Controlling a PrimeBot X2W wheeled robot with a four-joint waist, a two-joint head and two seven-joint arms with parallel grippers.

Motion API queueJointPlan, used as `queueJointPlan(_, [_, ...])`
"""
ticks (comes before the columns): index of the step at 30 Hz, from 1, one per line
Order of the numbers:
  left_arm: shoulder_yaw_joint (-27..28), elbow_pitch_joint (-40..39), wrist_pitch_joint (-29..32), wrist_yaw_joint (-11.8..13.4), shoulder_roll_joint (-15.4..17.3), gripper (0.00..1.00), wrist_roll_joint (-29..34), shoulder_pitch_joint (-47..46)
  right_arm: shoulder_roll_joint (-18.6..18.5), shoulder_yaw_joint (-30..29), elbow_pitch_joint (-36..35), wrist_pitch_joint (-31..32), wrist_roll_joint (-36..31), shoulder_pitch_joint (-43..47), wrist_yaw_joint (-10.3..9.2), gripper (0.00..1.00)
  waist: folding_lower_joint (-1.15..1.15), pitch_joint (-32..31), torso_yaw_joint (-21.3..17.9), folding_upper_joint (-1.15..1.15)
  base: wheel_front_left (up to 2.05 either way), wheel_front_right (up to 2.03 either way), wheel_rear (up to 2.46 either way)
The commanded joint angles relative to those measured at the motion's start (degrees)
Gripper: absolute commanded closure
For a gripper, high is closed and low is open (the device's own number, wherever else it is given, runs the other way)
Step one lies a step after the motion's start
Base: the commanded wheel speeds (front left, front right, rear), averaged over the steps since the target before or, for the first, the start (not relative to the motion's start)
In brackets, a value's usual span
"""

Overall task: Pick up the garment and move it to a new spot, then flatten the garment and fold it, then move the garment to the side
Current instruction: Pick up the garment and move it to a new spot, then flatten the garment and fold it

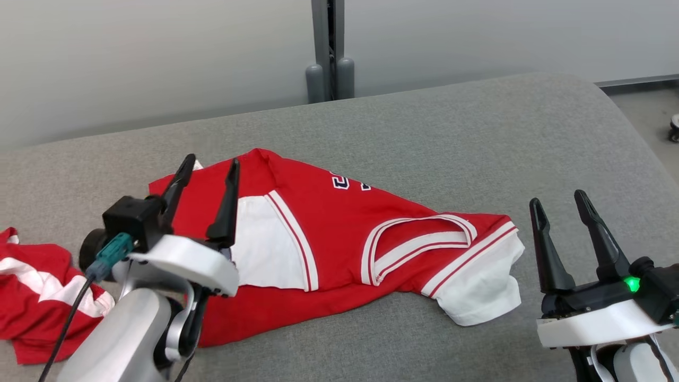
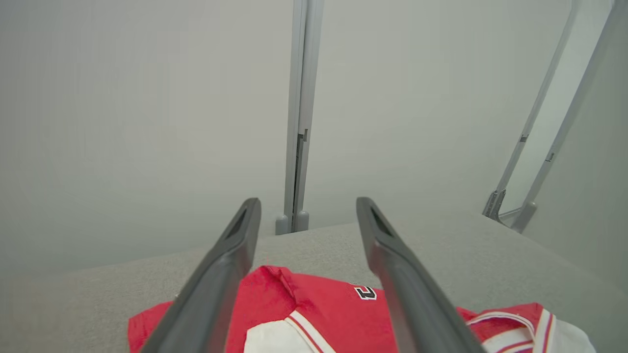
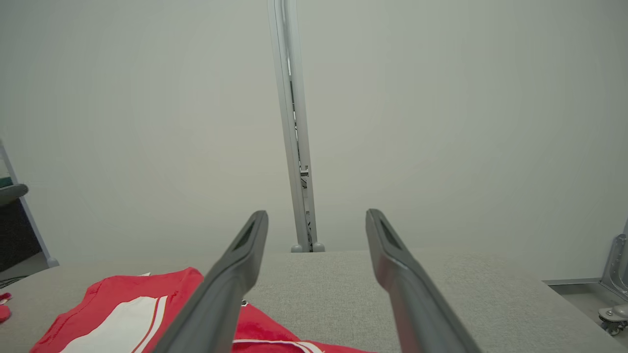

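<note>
A red garment with white panels and striped trim lies loosely folded across the middle of the grey cushioned surface. My left gripper hovers open over the garment's left part, fingers apart and holding nothing. In the left wrist view the garment lies below the open left gripper. My right gripper stands open to the right of the garment's white sleeve, clear of the cloth. The right wrist view has the garment at its lower left, beside the open right gripper.
A second red and white cloth lies crumpled at the surface's left edge. A grey post stands behind the surface against a pale wall. The surface curves down at the right, where floor and a caster wheel show.
</note>
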Motion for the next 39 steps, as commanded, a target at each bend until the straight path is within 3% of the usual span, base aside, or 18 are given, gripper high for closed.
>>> queueJointPlan(1, [0.21,-0.61,-0.51,0.70,0.91,0.00,0.95,0.93,-0.31,0.07,-0.15,-0.25,-0.39,0.59,0.01,0.00,0.00,-0.57,0.84,0.00,0.00,0.00,0.00])
queueJointPlan(6, [1.95,-5.42,-2.63,4.40,2.55,0.00,0.99,7.63,-0.11,0.60,-0.09,-0.25,-0.51,1.89,0.01,0.00,0.00,-1.32,2.46,0.00,0.00,0.00,0.00])
queueJointPlan(13, [3.94,-9.01,-4.90,6.97,2.76,0.00,1.40,14.77,-0.70,0.88,-0.34,-0.25,-0.31,3.61,0.01,0.00,0.00,-2.07,3.69,0.00,0.00,0.00,0.00])
queueJointPlan(30, [4.61,-9.83,-5.63,6.20,0.95,0.00,2.56,17.60,-1.23,2.46,0.81,0.38,0.61,4.02,0.01,0.00,0.00,-2.94,4.61,0.00,0.00,0.00,0.00])
queueJointPlan(39, [3.51,-9.23,-4.73,5.71,0.18,0.00,2.01,16.39,-2.88,7.97,5.59,8.68,4.18,0.03,0.01,0.00,0.00,-2.77,8.64,0.00,0.00,0.00,0.00])
